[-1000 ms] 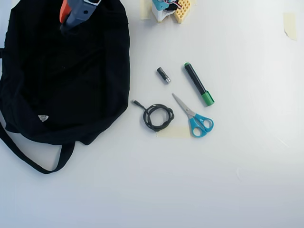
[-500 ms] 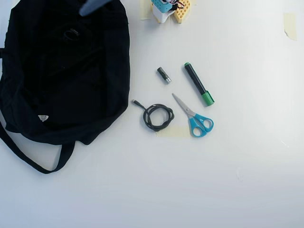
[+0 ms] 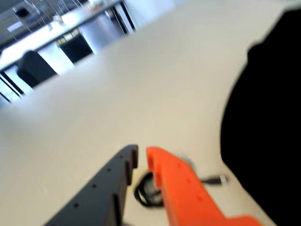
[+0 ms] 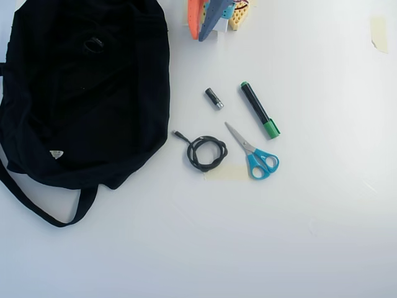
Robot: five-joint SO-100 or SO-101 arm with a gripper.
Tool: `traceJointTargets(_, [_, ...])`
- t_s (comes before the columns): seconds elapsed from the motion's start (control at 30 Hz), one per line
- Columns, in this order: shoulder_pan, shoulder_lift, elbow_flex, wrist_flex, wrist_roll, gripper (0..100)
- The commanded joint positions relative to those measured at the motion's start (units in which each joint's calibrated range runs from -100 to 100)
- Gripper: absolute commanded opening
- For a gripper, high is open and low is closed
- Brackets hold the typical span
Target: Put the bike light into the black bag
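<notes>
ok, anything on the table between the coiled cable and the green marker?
Yes. In the overhead view the small black-and-silver cylinder and the scissors lie between the coiled cable and the green marker.

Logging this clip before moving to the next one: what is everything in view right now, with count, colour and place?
bag: 1, black, left of overhead view
bike light: 1, black ring, lying on the bag near its top
small cylinder: 1, black and silver, centre
marker: 1, black with green ends, right of cylinder
scissors: 1, blue handles, below marker
cable: 1, black, coiled, left of scissors
gripper: 1, orange and dark fingers, top edge, nearly closed, holding nothing
</notes>
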Motion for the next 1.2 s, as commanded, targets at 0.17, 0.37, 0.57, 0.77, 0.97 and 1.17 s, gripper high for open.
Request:
traceJointTargets(0.17, [-6.05, -12.12, 14.23, 7.42, 16.78, 2])
traceJointTargets(0.37, [-6.12, -12.12, 23.57, 9.4, 16.52, 2])
traceJointTargets(0.57, [-7.47, -12.2, 32.65, 9.32, 16.57, 2])
traceJointTargets(0.77, [-7.47, -12.2, 36.87, 11.3, 16.68, 2])
traceJointTargets(0.97, [-7.92, -12.29, 36.87, 25.08, 16.68, 2])
traceJointTargets(1.17, [-8.29, -12.37, 36.87, 24.82, 16.73, 2])
